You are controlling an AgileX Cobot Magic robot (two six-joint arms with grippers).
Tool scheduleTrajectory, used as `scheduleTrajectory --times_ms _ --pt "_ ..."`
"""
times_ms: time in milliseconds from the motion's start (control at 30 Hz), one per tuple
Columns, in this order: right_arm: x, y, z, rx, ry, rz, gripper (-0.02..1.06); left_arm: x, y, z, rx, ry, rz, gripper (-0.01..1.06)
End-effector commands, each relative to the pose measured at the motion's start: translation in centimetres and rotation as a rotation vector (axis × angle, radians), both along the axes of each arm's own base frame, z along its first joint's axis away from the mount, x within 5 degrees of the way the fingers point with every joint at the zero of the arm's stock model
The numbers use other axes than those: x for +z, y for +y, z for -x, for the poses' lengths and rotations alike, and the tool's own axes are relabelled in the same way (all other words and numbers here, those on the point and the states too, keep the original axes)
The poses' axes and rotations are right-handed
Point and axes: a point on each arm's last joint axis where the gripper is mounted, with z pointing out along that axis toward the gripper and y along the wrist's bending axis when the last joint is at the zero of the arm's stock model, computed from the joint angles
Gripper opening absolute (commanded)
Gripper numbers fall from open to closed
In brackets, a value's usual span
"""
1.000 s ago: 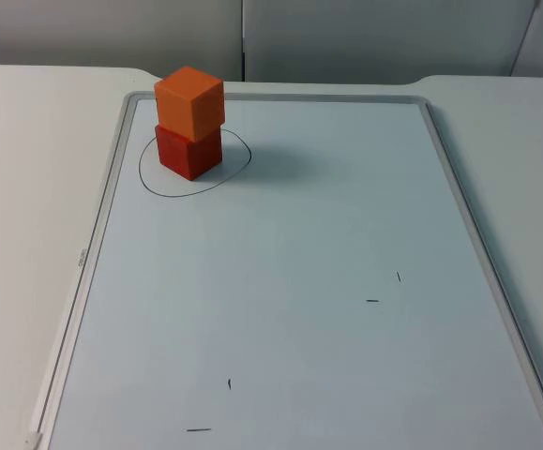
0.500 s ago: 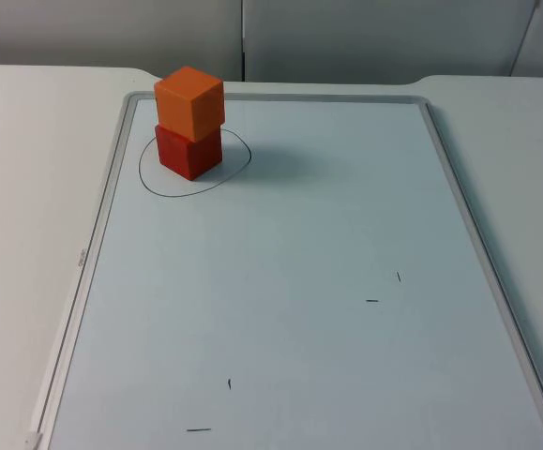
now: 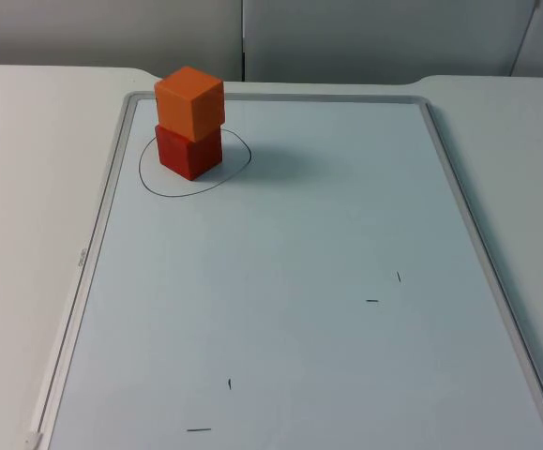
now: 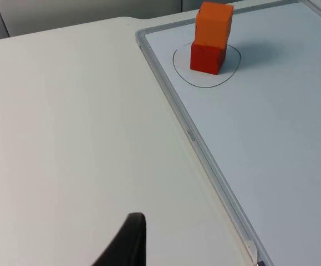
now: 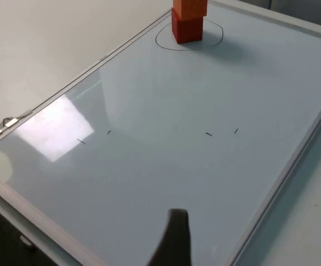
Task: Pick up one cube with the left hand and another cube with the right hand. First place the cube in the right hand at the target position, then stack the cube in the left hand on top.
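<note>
The left gripper (image 4: 128, 244) hangs over bare table, off the whiteboard's (image 3: 280, 309) left edge; one dark fingertip shows in its wrist view, so how wide it stands cannot be told. From there the stack lies ahead and across the board's frame, well apart from the fingertip.

On the board, the drawn circle (image 3: 194, 161) near the far left corner is the landmark. The red cube (image 3: 188, 152) sits inside it, and the orange cube (image 3: 189, 102) rests squarely on top — upright, edges roughly in line, no visible tilt. Both cubes are free of any grip.

The right gripper (image 5: 174, 238) hovers above the board's near end, well away from the circle; again one fingertip shows, and its opening cannot be told. The stack lies diagonally across the board from it, at the far end.

By my reading the stacking is done, with nothing left to pick. Should anything need a nudge, the left arm looks nearer the circle — the right would have to cross most of the board. Both arms appear to wait.
</note>
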Motion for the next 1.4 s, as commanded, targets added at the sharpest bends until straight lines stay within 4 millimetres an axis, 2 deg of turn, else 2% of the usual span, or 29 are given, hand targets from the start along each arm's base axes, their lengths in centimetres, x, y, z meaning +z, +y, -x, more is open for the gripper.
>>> scheduleTrajectory --times_ms 0,267,300,367,400,467,1367 --pt "-0.05 0.0 0.0 0.005 -0.01 0.001 0.73 0.04 -0.09 0.02 -0.006 -0.008 0.015 1.05" --pt "-0.01 -0.05 -0.05 -0.005 -0.011 -0.004 0.75 0.04 -0.09 0.02 -0.006 -0.008 0.015 1.05" --pt "-0.01 -0.12 -0.09 -0.021 -0.005 -0.013 0.78 0.04 -0.09 0.02 -0.006 -0.008 0.015 1.05" --pt "-0.06 -0.29 -0.26 -0.055 0.001 -0.021 0.94 0.04 -0.09 0.02 -0.006 -0.008 0.015 1.05" --pt "-0.06 -0.29 -0.26 -0.055 0.001 -0.021 0.94 0.04 -0.09 0.02 -0.006 -0.008 0.015 1.05" --pt "-0.06 -0.29 -0.26 -0.055 0.001 -0.021 1.05 0.04 -0.09 0.02 -0.006 -0.008 0.015 1.05" --pt "-0.02 -0.31 -0.31 -0.049 -0.016 -0.006 1.05 0.04 -0.09 0.02 -0.006 -0.008 0.015 1.05"
